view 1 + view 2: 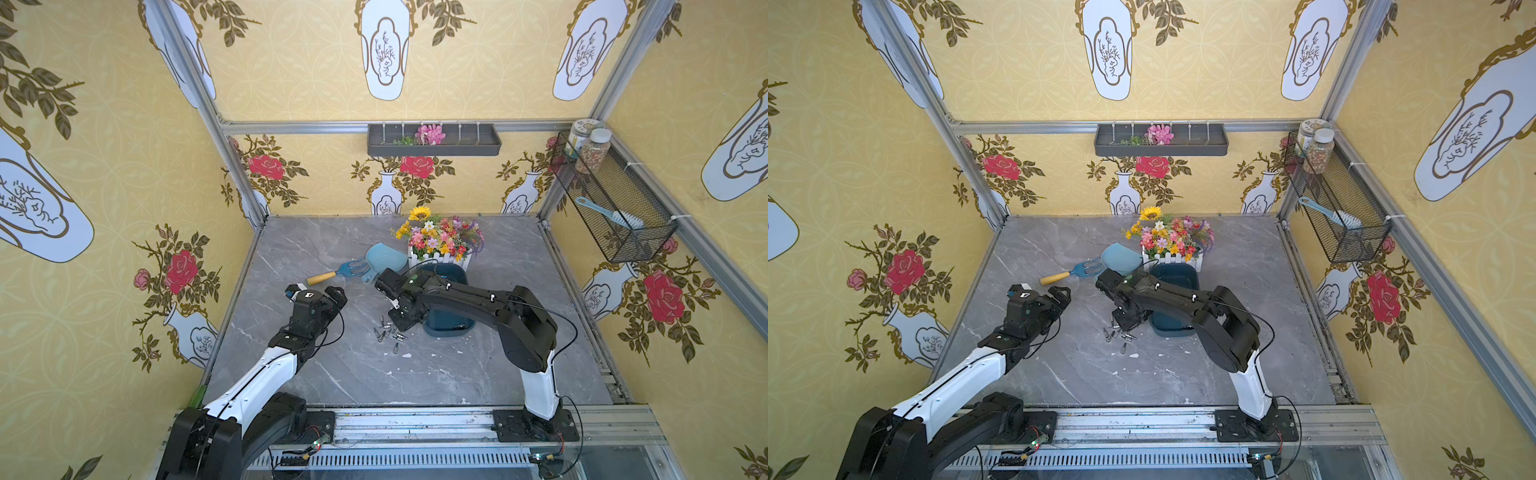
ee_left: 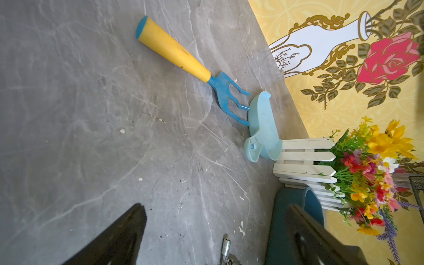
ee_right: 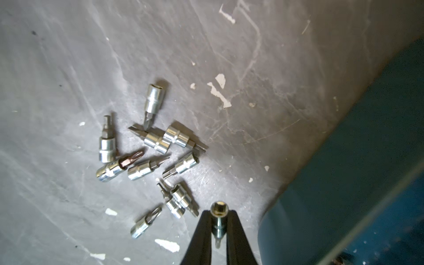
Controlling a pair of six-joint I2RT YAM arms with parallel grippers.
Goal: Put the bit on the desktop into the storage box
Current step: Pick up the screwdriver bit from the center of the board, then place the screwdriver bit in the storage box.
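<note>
Several small silver bits lie in a loose pile on the grey marble desktop, just left of the dark teal storage box, as both top views show. My right gripper is shut on one bit, held between its black fingers with the socket end outward. It hangs low over the desktop between the pile and the box wall. My left gripper is open and holds nothing, off to the left of the pile. In its wrist view one bit lies near the box.
A yellow-handled blue garden fork and a light blue dustpan lie behind the pile. A white-fenced flower pot stands against the box's far end. A dark grey trough and a wire basket hang on the walls.
</note>
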